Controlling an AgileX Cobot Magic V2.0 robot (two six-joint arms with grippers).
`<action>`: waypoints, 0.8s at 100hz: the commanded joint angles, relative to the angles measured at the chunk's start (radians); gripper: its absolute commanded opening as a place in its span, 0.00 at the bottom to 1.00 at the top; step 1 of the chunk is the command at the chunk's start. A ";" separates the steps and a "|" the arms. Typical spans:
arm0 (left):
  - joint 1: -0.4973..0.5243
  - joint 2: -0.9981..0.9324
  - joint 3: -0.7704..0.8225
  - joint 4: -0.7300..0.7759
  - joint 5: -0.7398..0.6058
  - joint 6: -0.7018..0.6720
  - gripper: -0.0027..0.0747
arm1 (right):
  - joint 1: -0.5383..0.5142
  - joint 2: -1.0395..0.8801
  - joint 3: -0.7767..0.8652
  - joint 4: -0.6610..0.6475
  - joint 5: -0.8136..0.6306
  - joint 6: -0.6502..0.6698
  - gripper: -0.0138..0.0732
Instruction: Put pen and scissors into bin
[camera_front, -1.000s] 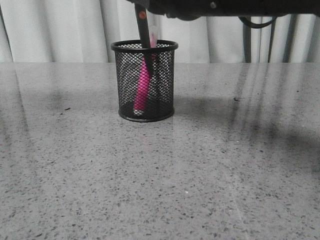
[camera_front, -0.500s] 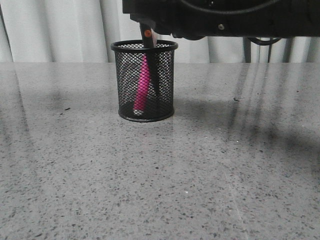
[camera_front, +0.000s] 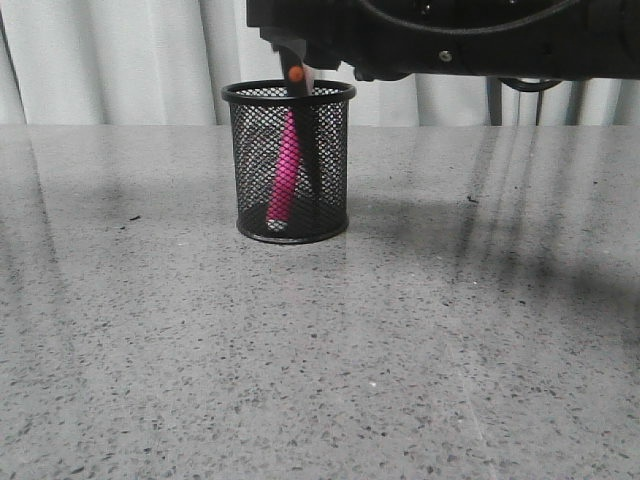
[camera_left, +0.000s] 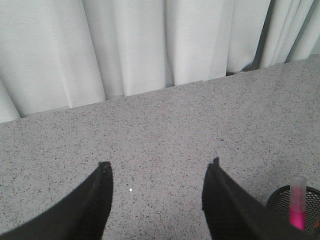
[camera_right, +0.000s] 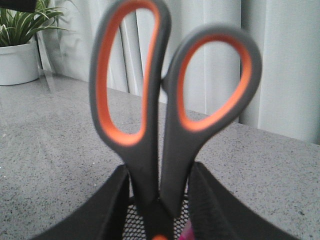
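The black mesh bin (camera_front: 250, 160) stands on the table left of centre. The magenta pen (camera_front: 287, 170) leans inside it. The scissors (camera_front: 296, 73) stand blades-down in the bin, orange pivot dot just above the rim. My right gripper (camera_front: 297, 55) hangs right over the bin. In the right wrist view the scissors' handles (camera_right: 150, 150) rise between its fingers (camera_right: 117, 200), with a thin gap on each side; this gripper (camera_right: 160, 167) is open above the bin (camera_right: 131, 224) and the pen (camera_right: 186, 234). My left gripper (camera_left: 160, 164) is open and empty, with the bin (camera_left: 280, 197) and the pen (camera_left: 298, 215) off to one side.
The right arm (camera_front: 480, 35) spans the top of the front view. White curtains (camera_front: 120, 60) hang behind the speckled grey table (camera_front: 320, 350). A potted plant (camera_right: 20, 45) stands on the table's far side in the right wrist view.
My right gripper came down a little over the bin and lowered the scissors' blades deeper into it. In the last half second the arm stayed still and the pivot dot sank slightly.
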 joint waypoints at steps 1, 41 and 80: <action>0.001 -0.028 -0.032 -0.019 -0.059 0.001 0.50 | 0.001 -0.036 -0.021 -0.006 -0.101 -0.006 0.45; 0.001 -0.028 -0.032 -0.019 -0.049 0.001 0.50 | 0.001 -0.075 -0.021 -0.053 -0.196 -0.006 0.39; 0.001 -0.033 -0.032 -0.004 -0.034 0.001 0.01 | -0.145 -0.345 -0.021 0.015 0.218 -0.050 0.09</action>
